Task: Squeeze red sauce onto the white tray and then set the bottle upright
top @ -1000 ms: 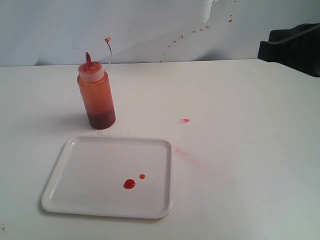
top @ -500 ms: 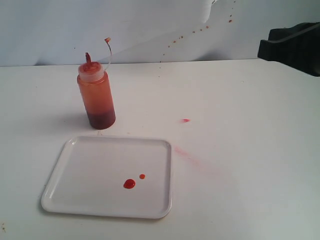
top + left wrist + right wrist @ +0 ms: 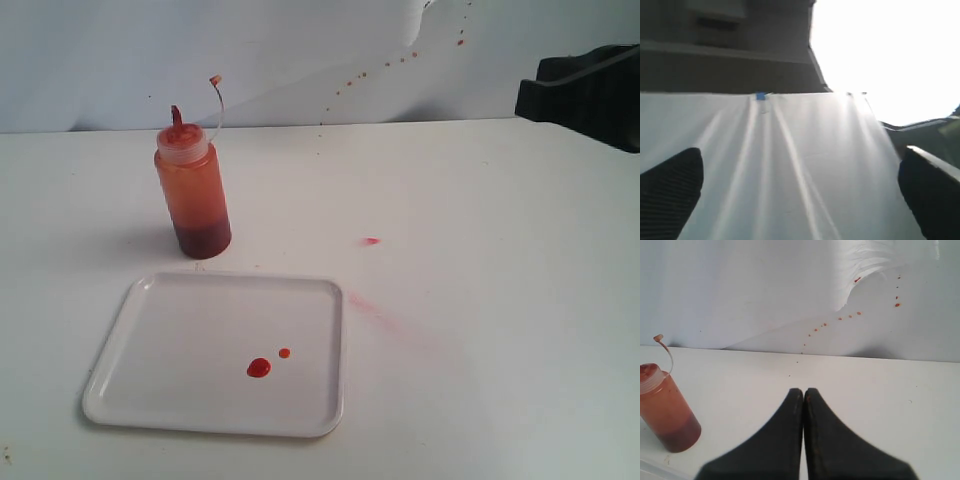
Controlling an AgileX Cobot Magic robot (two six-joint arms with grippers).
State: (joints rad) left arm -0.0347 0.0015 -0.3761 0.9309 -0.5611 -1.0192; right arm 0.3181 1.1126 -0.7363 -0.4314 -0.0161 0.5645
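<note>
The bottle (image 3: 193,190) stands upright on the table behind the white tray (image 3: 180,330), its nozzle bare and the tethered cap hanging off to one side. Two round drops of red sauce (image 3: 259,368) lie on the tray's near right part. The right wrist view also shows the bottle (image 3: 667,412), far off to one side of my right gripper (image 3: 803,392), which is shut with nothing between its fingers. In the exterior view a black part of the right arm (image 3: 585,95) shows at the far right edge. My left gripper (image 3: 800,200) is open, facing only white cloth, away from the task's things.
Faint pink smears (image 3: 372,241) mark the table to the right of the tray. Red specks (image 3: 840,318) dot the white backdrop cloth behind the table.
</note>
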